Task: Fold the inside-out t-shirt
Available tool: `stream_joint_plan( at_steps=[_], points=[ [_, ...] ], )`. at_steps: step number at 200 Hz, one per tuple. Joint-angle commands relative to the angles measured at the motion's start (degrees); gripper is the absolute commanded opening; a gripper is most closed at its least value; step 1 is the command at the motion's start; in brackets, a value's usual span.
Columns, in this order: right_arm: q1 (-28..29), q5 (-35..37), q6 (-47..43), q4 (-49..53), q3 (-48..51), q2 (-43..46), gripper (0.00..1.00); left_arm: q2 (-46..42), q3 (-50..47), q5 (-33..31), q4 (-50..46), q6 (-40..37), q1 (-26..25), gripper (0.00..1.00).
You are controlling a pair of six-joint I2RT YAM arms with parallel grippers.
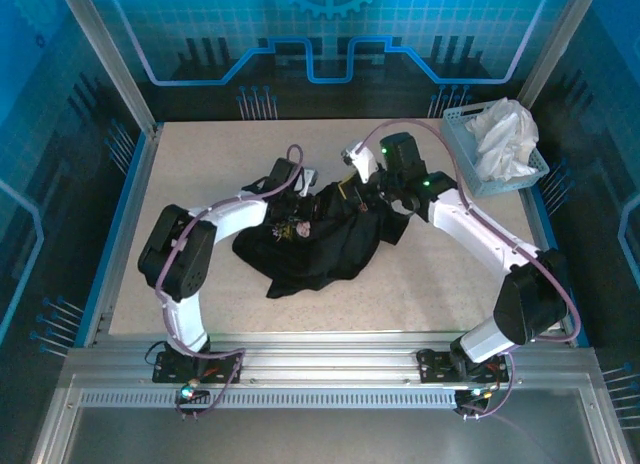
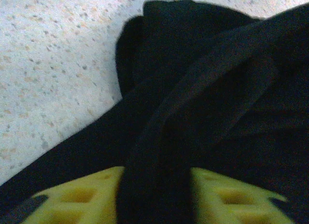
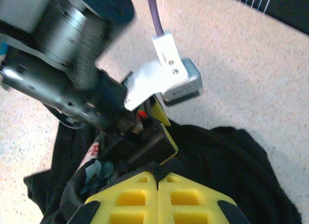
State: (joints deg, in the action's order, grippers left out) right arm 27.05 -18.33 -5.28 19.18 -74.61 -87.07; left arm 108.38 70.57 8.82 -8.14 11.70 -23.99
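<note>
The inside-out t-shirt (image 1: 312,246) lies as a crumpled black heap in the middle of the table, with a bit of its white and red print (image 3: 92,152) showing. My left gripper (image 1: 302,198) is at the heap's upper left. In the left wrist view my left gripper (image 2: 157,183) has its yellow fingers (image 2: 72,197) closing on a thick fold of the black t-shirt (image 2: 207,89). My right gripper (image 1: 353,190) meets it from the right. Seen from its own wrist, my right gripper (image 3: 158,173) has its pads pressed together, with a thin pinch of black cloth at the tips.
A light blue basket (image 1: 462,134) holding a white cloth garment (image 1: 505,134) stands at the back right corner. Bare speckled tabletop (image 1: 200,164) surrounds the shirt. The left arm's wrist and camera mount (image 3: 164,74) sit close in front of the right gripper.
</note>
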Motion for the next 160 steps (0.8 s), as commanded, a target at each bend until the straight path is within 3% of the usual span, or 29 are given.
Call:
stream_joint_plan(
  at_steps=[1, 20, 45, 78, 126, 160],
  points=[
    [-1.64, -4.83, 1.99, -4.38, -4.81, 5.91, 0.00, 1.04, 4.32, 1.54, -2.66, 3.79, 5.20, 0.00],
    [-4.46, -8.37, 5.45, -9.44, -2.44, 11.60, 0.00, -2.56, 2.03, 3.89, 1.83, 10.55, 10.93, 0.00],
    [-6.71, -9.24, 10.44, -20.76, 7.69, 19.01, 0.00, -6.59, -2.66, 4.03, 7.83, 18.67, 17.13, 0.00],
    [-6.83, -6.95, 11.72, -25.59, 17.77, 19.57, 0.00, -3.72, -3.04, 4.18, 8.99, 20.82, 18.80, 0.00],
    [-5.41, -6.38, 12.60, -25.44, 21.65, 15.06, 0.00, -5.35, -7.77, 1.31, 11.02, 20.38, 18.67, 0.43],
    [-3.98, -5.47, 12.22, -24.62, 21.01, 14.04, 0.00, -16.42, -17.61, -7.40, 11.80, 19.78, 16.50, 0.61]
  ],
)
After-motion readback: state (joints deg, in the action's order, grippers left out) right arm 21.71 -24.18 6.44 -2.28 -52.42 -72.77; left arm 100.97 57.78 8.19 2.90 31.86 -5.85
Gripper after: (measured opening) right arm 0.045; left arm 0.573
